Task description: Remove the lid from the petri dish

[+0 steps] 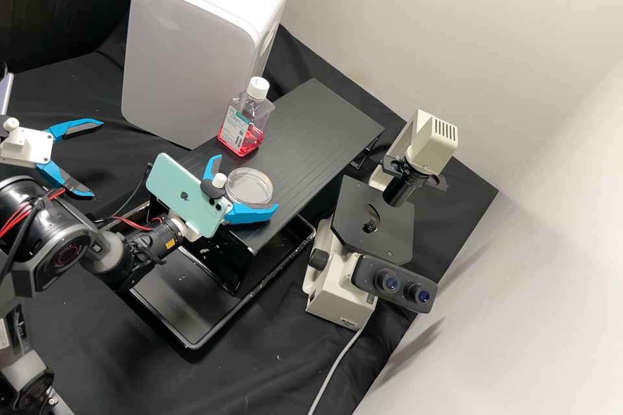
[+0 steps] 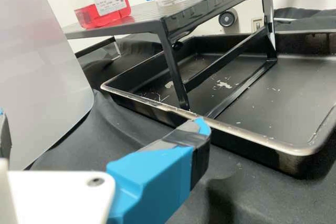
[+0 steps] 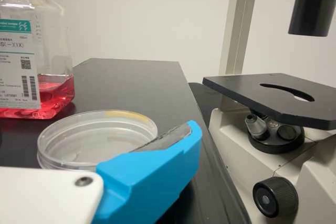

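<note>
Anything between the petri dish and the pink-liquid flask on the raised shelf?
Nothing. Only bare black shelf lies between the petri dish and the flask. The high view shows the gap, and so does the right wrist view.

The petri dish (image 3: pixel 97 137) between the fingers (image 3: pixel 152 174) of the right gripper (image 1: pixel 239 193) is clear, glossy plastic. Those fingers are smooth matt blue plastic, faced with a dull grey pad. The platform (image 1: pixel 311 130) under the gripper is matt black and finely ribbed. Lower down, the tray (image 2: pixel 252 135) looks like black metal, half-glossy and scuffed with pale flecks. Matt black cloth covers the bench (image 1: pixel 285 363).
</note>
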